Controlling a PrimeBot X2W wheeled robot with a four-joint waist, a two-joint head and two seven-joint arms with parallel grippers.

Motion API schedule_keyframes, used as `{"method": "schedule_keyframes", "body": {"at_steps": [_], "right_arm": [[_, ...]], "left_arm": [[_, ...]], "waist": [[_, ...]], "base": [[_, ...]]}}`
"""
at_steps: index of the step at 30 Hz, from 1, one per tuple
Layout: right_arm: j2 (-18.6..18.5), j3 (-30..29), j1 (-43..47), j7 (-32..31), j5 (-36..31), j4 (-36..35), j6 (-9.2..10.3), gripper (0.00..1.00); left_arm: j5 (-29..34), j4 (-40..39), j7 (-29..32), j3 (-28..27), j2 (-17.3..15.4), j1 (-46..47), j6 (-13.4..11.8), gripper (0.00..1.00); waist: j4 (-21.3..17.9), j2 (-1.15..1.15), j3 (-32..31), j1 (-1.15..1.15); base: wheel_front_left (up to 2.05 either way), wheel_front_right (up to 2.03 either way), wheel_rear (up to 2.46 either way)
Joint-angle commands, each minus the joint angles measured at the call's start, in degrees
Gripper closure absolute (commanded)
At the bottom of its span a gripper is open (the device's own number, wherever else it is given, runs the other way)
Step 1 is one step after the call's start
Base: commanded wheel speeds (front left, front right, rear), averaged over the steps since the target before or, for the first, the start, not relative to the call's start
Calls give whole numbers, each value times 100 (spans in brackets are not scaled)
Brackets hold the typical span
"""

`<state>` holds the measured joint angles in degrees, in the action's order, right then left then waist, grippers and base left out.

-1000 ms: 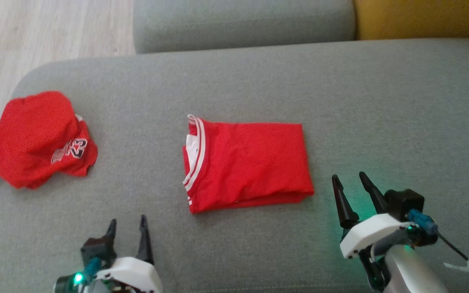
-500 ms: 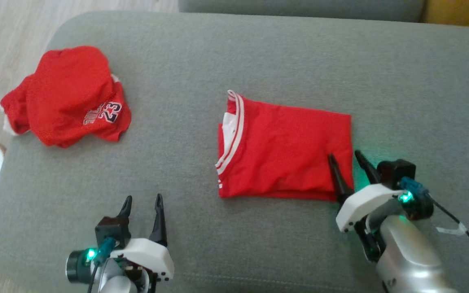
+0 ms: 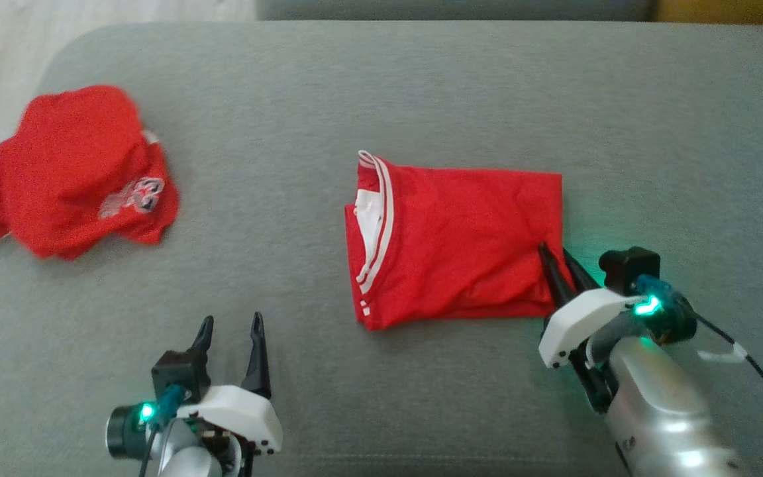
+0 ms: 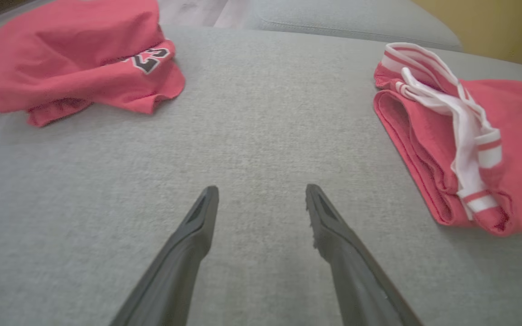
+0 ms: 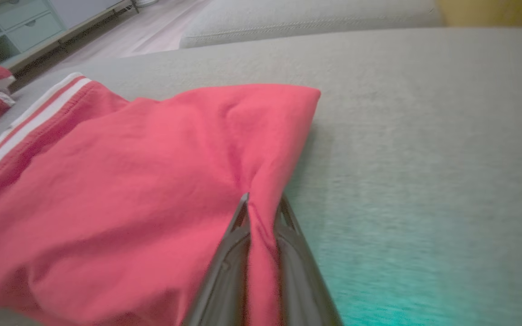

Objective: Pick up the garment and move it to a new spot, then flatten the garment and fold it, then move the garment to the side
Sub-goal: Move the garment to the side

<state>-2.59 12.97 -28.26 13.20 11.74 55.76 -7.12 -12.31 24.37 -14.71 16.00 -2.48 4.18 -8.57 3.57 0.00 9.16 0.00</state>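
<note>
My right tool (image 5: 263, 197) is closed narrow on the folded red garment (image 3: 461, 245). Its two fingers pinch a ridge of cloth at the near right corner, and small creases run in the cloth toward the tips. Half a second ago these fingers stood apart, one over the cloth and one just past its right edge. A second ago the tool was beside the corner and did not touch it.

My left tool (image 3: 232, 318) is wide open as before and holds nothing; its fingers point over the bare sofa cushion (image 3: 355, 86).

My right forearm (image 3: 660, 411) comes in from the lower right and leans toward the garment, with the fingers low on the cushion.

The garment lies flat in the middle of the cushion, with its white-striped edge on the left side. Farther left, well apart, a crumpled red jersey (image 3: 70, 172) lies near the cushion's edge.
</note>
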Motion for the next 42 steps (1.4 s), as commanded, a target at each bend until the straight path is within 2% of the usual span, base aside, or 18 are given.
{"method": "schedule_keyframes", "body": {"at_steps": [1, 7, 15, 16, 20, 27, 34, 42], "right_arm": [[-29, 51, -252, 112, -162, -128, -36, 100], [-30, -161, -502, 147, -610, -296, -36, 100], [-30, 188, -594, 142, -160, -633, -36, 100], [-30, 188, -594, 142, -160, -633, -36, 100], [-30, 400, -584, 148, 62, -784, -36, 100], [-29, 249, -680, 160, -74, -856, -36, 100], [-68, -176, -1422, 7, -804, -488, -36, 100], [-914, -1126, -2306, -126, -1744, 196, -36, 100]], "left_arm": [[33, -186, -29, -198, -40, 285, -21, 0], [81, -207, -29, -235, -40, 489, 27, 0], [318, -134, -29, -326, -40, 822, 136, 0], [318, -134, -29, -326, -40, 822, 136, 0], [464, -81, -29, -414, -40, 937, 217, 0], [537, -32, -29, -281, -40, 1144, 400, 0], [679, -48, -29, -340, -44, 1119, 412, 0], [835, -151, -29, -430, -58, 1120, 473, 0]], "waist": [[-383, 0, -32, 0], [-1441, 0, 11, 0], [-2827, 0, 212, 0], [-2827, 0, 212, 0], [-3323, 0, 324, 0], [-3446, 0, 549, 0], [-3424, 0, 721, 0], [-2921, 0, 897, 0]], "base": [[0, 0, 0], [0, 0, 0], [0, 0, 0], [0, 0, 0], [0, 0, 0], [0, 0, 0], [0, 0, 0], [0, 0, 0]]}}
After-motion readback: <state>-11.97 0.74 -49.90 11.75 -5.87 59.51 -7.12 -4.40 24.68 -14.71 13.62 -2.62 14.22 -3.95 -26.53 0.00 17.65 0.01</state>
